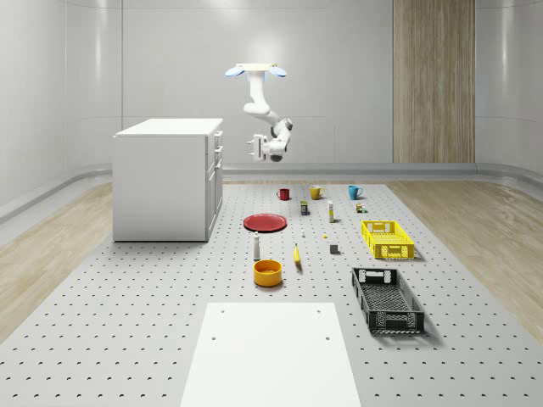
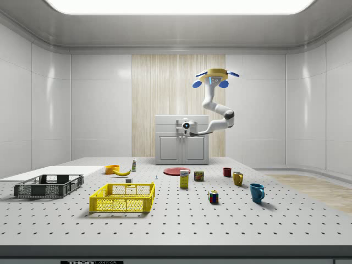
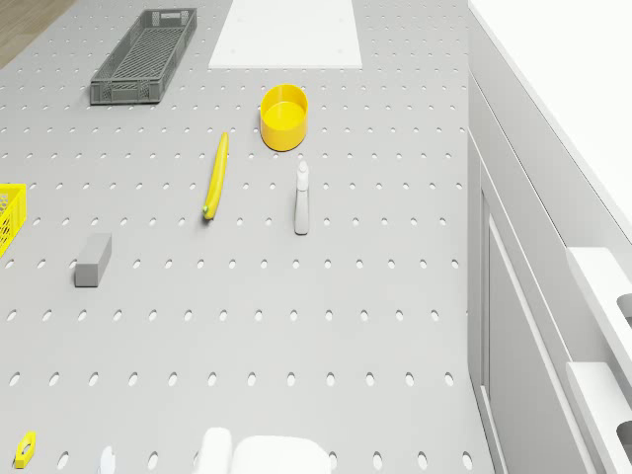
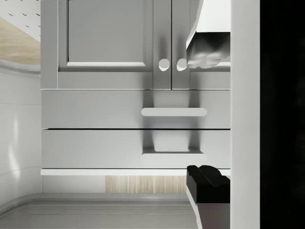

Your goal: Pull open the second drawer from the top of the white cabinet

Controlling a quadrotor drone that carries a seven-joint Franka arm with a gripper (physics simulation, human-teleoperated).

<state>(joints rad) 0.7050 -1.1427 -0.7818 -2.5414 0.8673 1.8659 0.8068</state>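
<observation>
- Drone (image 1: 255,69) hovers in the air right of the white cabinet (image 1: 161,182) in the whole-scene view, upper centre of frame, above the pegboard floor.
- Arm hangs down from it and bends toward the cabinet front; gripper (image 1: 253,148) sits level with the upper drawers, near the front face but apart from it, a clear gap showing.
- Side view: gripper (image 2: 182,125) is centre frame, in front of the cabinet's (image 2: 182,139) top band.
- Wrist view: the cabinet appears upside down, so the second drawer (image 4: 136,109) with its bar handle (image 4: 174,112) sits mid-frame above the top drawer (image 4: 136,149); both drawer fronts flush, thin dark seam between them, all shut.
- One finger (image 4: 208,183) shows lower right of the wrist view and another at the upper right, spread wide apart, nothing between them.
- Floor in front of the cabinet: red plate (image 1: 265,222), spray bottle (image 1: 256,247), orange bowl (image 1: 267,272), banana (image 1: 297,253) lie lower centre of the whole-scene view, well below the arm.
- Yellow crate (image 1: 387,238) and black crate (image 1: 387,298) sit at right, well apart from the cabinet.
- Open air all around the gripper.
</observation>
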